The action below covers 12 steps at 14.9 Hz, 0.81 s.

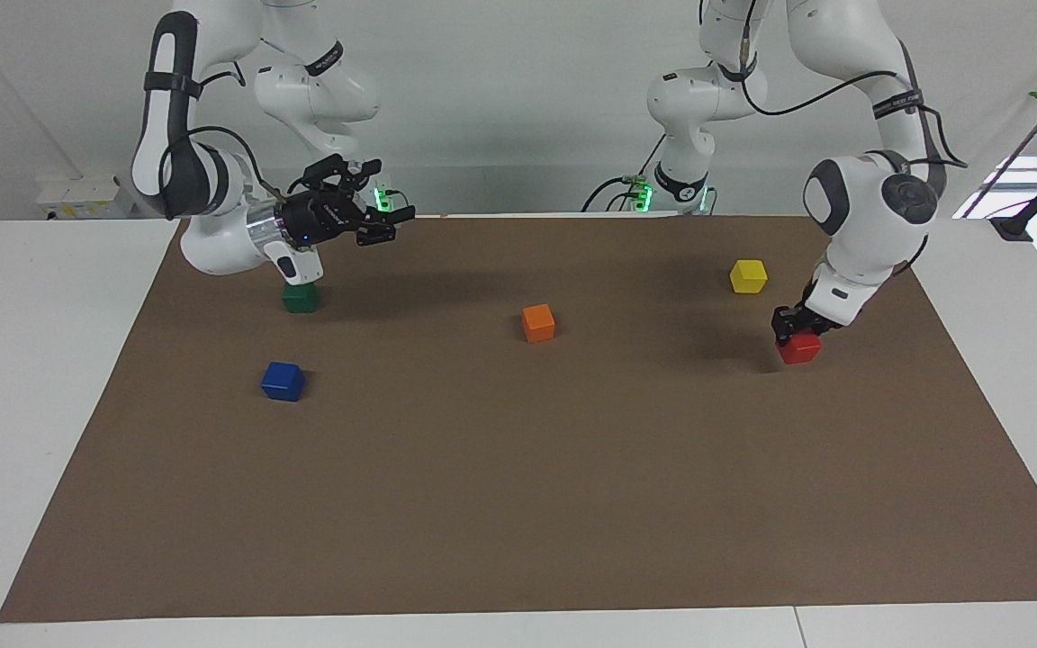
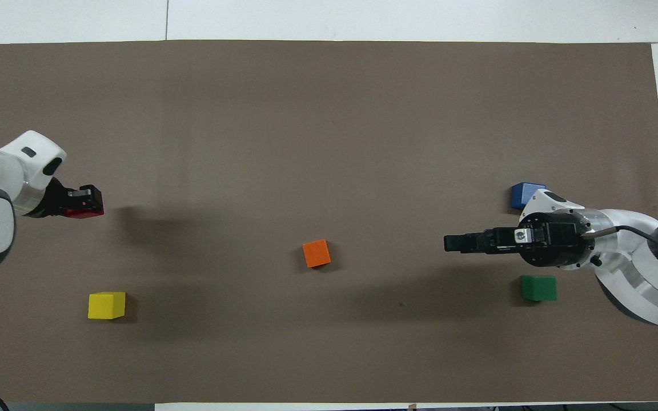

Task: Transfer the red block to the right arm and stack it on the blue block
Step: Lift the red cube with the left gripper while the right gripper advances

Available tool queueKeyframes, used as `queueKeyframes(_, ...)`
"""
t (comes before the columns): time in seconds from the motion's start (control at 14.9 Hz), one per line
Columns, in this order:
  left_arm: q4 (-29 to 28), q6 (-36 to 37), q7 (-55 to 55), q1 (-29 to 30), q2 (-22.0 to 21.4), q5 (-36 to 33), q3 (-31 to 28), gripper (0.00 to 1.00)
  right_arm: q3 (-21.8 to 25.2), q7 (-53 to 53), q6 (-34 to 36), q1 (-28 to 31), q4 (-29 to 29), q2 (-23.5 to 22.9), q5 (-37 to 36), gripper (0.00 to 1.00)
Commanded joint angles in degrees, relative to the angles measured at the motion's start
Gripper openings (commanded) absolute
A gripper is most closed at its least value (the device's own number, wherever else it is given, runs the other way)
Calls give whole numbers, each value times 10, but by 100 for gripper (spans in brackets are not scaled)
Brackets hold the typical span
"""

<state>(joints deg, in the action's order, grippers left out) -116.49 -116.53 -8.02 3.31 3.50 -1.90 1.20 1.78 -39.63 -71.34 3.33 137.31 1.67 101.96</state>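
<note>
Left gripper (image 1: 796,326) is clamped on the red block (image 1: 799,348), which hangs directly beneath its fingers, lifted just clear of the brown mat (image 1: 518,504) (shadow visible below) at the left arm's end. Right gripper (image 1: 383,220) is raised, fingers spread, empty. Blue block (image 1: 283,381) rests on the mat.

White jointed arms (image 1: 870,216) with grey caps, black cables, black claws.
</note>
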Motion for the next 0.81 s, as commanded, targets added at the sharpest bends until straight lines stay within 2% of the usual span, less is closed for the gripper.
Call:
queueKeyframes(0.0, 92, 106, -98, -10, 13, 22, 2, 0, 0, -47, -29, -20, 5, -17, 14, 100)
queueKeyframes(0.13, 119, 146, -186, -16, 10, 79, 2, 0, 0, -66, -50, -50, 8, -19, 51, 100)
queueKeyframes(0.27, 159, 201, -269, -17, 14, 90, 10, 0, 0, -95, -79, -84, 10, -18, 89, 100)
queueKeyframes(0.4, 193, 243, -339, -16, 15, 159, 13, 0, 0, -112, -90, -120, 11, -19, 146, 100)
queueKeyframes(0.74, 234, 298, -539, -16, 17, 251, 36, 0, 0, -131, -114, -181, 11, -26, 235, 100)
